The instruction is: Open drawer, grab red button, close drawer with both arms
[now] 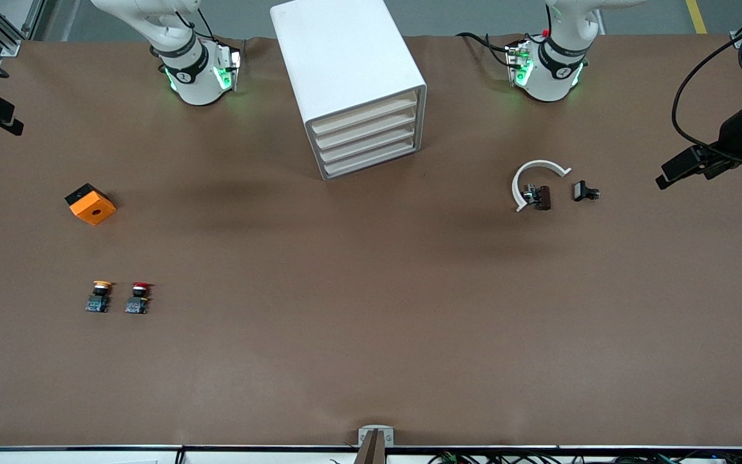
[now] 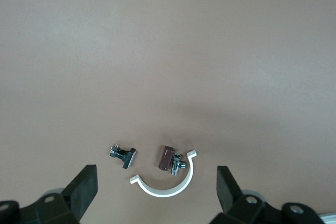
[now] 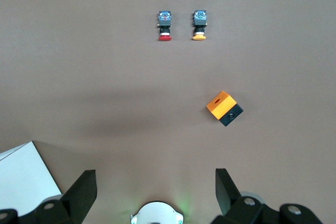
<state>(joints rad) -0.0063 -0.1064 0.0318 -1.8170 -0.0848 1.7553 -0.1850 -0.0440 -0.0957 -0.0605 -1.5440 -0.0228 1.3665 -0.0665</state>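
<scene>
Right now the red-capped button (image 1: 138, 298) lies on its side on the table (image 1: 371, 309) toward the right arm's end, nearer the front camera than the orange block (image 1: 91, 203) and just beside its yellow-capped twin (image 1: 99, 296); mind you take the red one. The white drawer cabinet (image 1: 351, 84) sits between the two arm bases, all four drawers (image 1: 368, 142) shut.

You have both pincers spread wide and holding nothing. The right pincer (image 3: 155, 190) hangs high over the table near its own base, with the button in its wrist view (image 3: 165, 25) well away from it. The left pincer (image 2: 156, 188) hovers over the white curved clip (image 1: 534, 180), the brown fitting (image 1: 542, 197) and the small black part (image 1: 583, 191) at the left arm's end.

Judging by its look, the button is small, light and rigid, so it should lift easily but may roll or skid if you nudge it. The rounded cap will likely slip between the fingers; you would do better to close on the squarer black body next to it, coming straight down and keeping clear of the yellow neighbour.
</scene>
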